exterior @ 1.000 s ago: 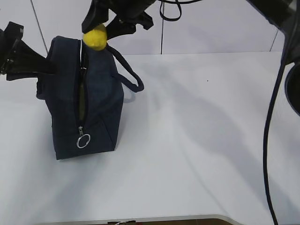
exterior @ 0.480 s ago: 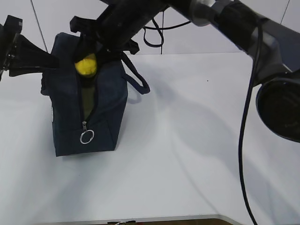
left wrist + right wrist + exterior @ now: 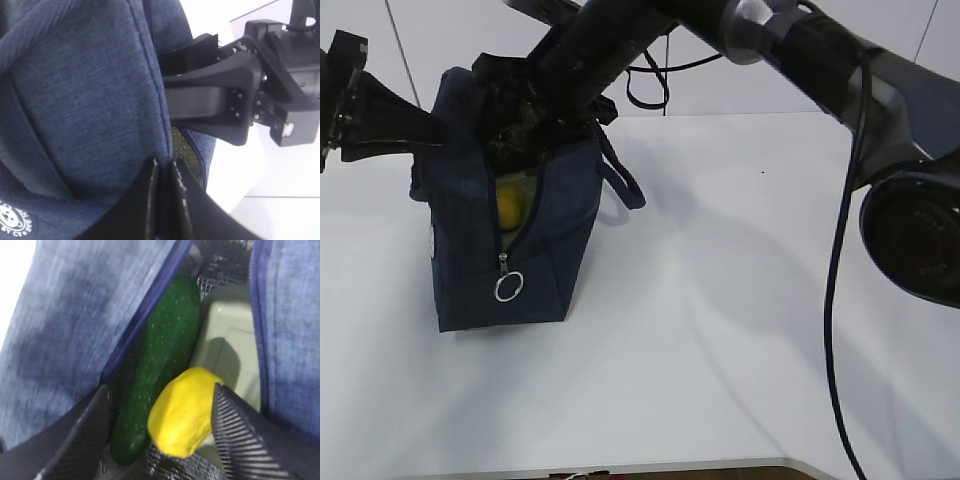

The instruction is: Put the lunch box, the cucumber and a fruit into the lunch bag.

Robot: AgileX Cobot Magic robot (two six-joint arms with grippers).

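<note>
The navy lunch bag (image 3: 470, 260) stands on the left of the table with its top zipper open. My right gripper (image 3: 160, 390) reaches down into it, jaws spread wide. Between them lies the yellow fruit (image 3: 182, 412), resting against the dark green cucumber (image 3: 162, 360) and the pale green lid of the lunch box (image 3: 230, 340). The left finger (image 3: 80, 440) stands clear of the fruit, and the right finger (image 3: 240, 435) is close beside it. The fruit (image 3: 510, 205) also shows through the zipper gap. My left gripper (image 3: 165, 167) is shut on the bag's edge (image 3: 75, 100), holding the opening apart.
The right arm (image 3: 800, 50) crosses from the upper right over the white table (image 3: 740, 300). A loop handle (image 3: 623, 185) hangs off the bag's right side, and a silver ring pull (image 3: 508, 287) dangles at its front. The table's front edge runs along the bottom.
The right gripper has come down from above the bag into its opening with the fruit, and its jaws have spread. The bag's top leans slightly right. The left gripper has kept its hold.
</note>
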